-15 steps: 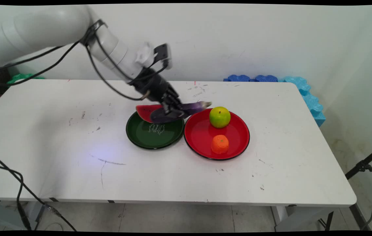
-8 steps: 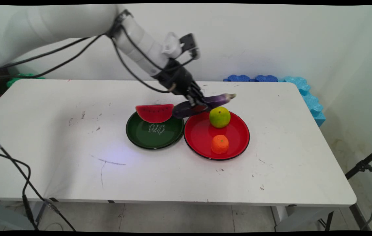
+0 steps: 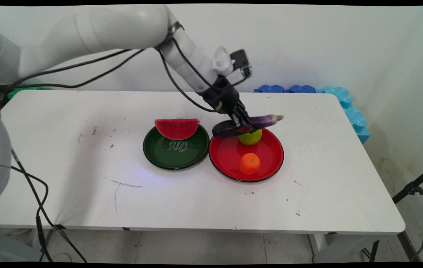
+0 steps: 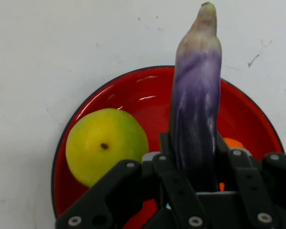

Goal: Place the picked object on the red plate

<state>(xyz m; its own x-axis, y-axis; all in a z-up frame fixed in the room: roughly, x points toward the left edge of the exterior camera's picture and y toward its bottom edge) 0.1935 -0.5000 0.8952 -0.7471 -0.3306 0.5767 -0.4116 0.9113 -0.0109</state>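
Gripper clamped on purple eggplant, held level above red plate at frame centre; lowering may not clear green apple and orange.

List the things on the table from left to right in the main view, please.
Green plate with the watermelon slice at its far rim → red plate, holding the orange and the lime. The gripper holds the eggplant above the lime.
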